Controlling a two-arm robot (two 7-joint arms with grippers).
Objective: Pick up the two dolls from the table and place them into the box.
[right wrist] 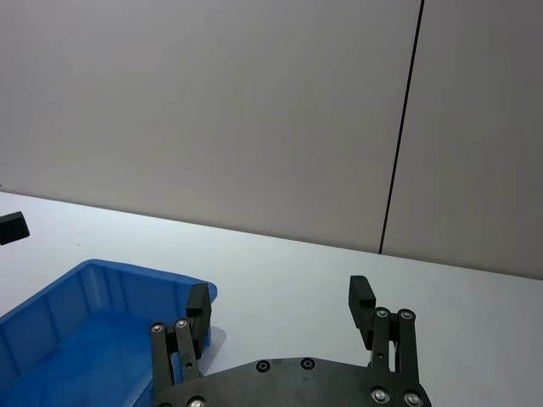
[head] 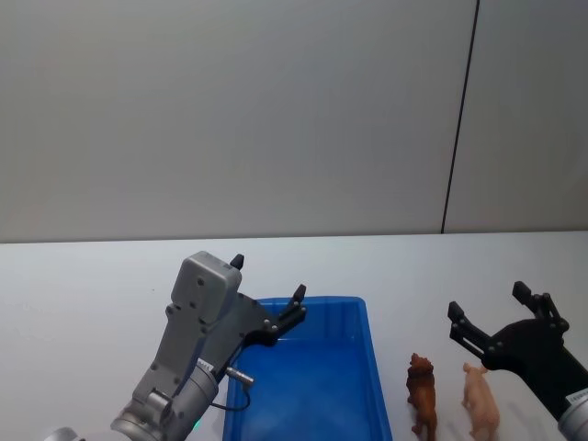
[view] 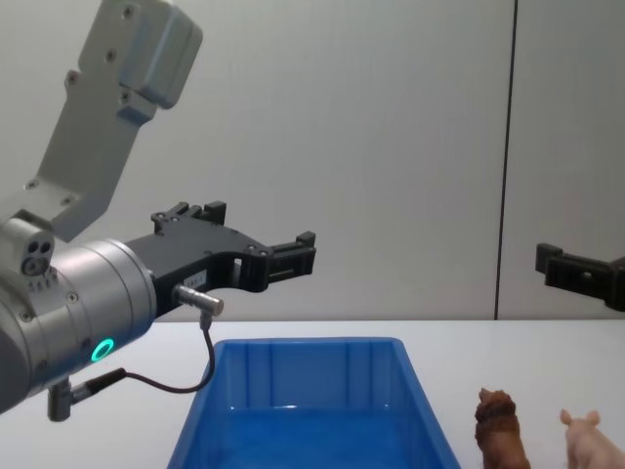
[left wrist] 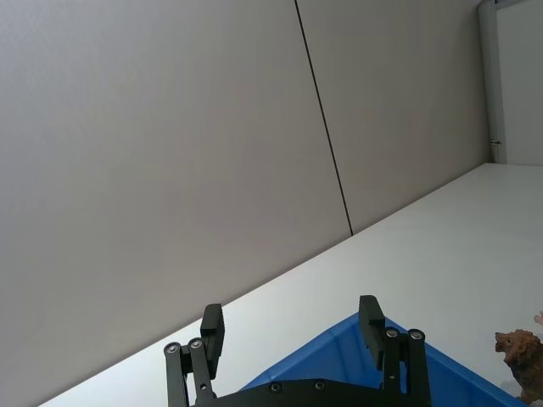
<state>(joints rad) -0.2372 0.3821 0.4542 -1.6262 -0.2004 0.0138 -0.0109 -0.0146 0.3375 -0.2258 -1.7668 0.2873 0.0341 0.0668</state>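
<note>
A: Lion (head: 423,395) and pig (head: 481,401)?
B: Both stood on the table (head: 92,294), right of the box (head: 375,367); lion nearer it.
A: Grippers?
B: Left gripper (head: 268,277) hung over the box's far left corner, right gripper (head: 488,300) well right of it. Both gaped.

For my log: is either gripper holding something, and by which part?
Nothing is held. The left gripper and the right gripper are open and empty; the reddish-brown plastic lion and pale pink plastic pig stand on the white table.
</note>
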